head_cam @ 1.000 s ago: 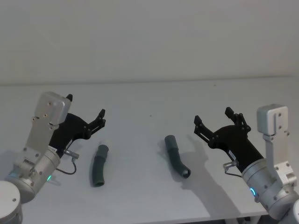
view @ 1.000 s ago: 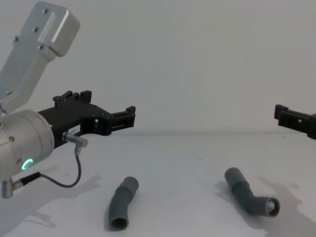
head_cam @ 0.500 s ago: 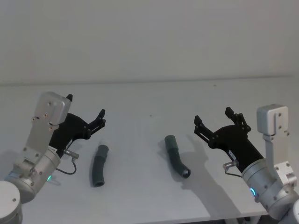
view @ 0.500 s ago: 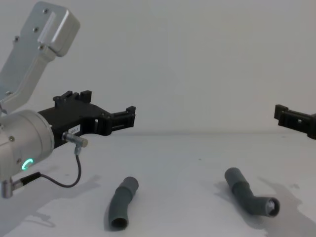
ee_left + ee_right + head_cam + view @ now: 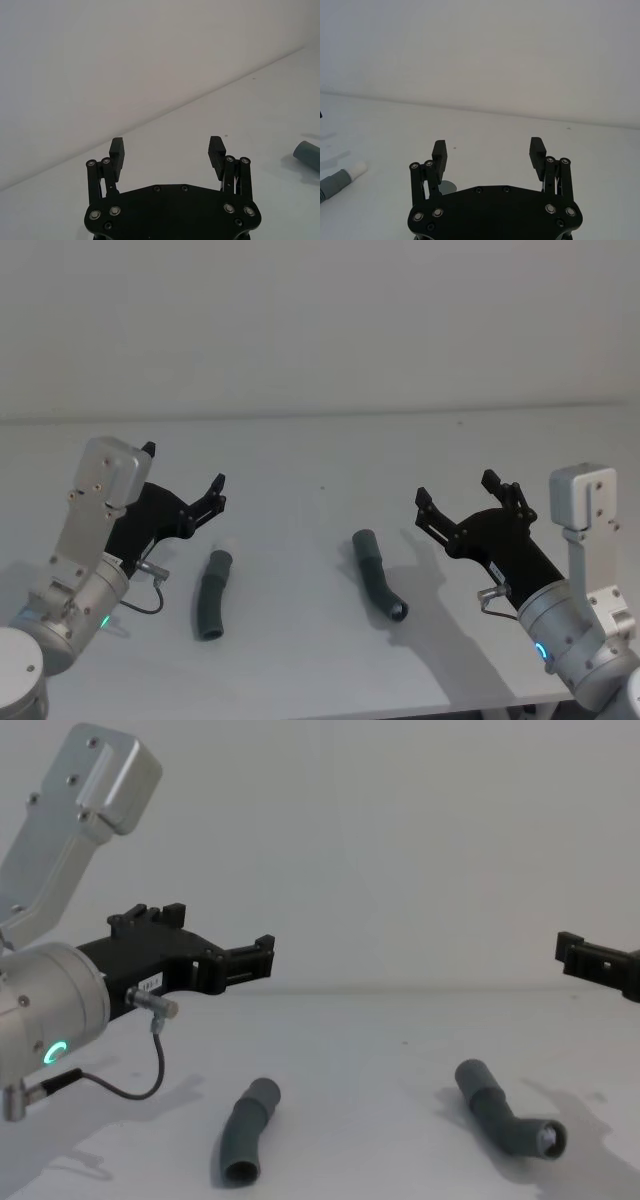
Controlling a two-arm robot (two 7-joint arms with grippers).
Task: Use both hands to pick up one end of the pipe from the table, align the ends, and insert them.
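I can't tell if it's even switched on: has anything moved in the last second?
Nothing visibly changed. The left gripper and the right gripper hang open above the table as before. The left pipe piece and the right pipe piece lie apart, untouched.

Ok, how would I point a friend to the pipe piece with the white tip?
Look at the white table, on the side of the robot's left hand. The bent grey pipe piece lying there is it. Unlike the other piece near the right hand, its far end carries a white tip.
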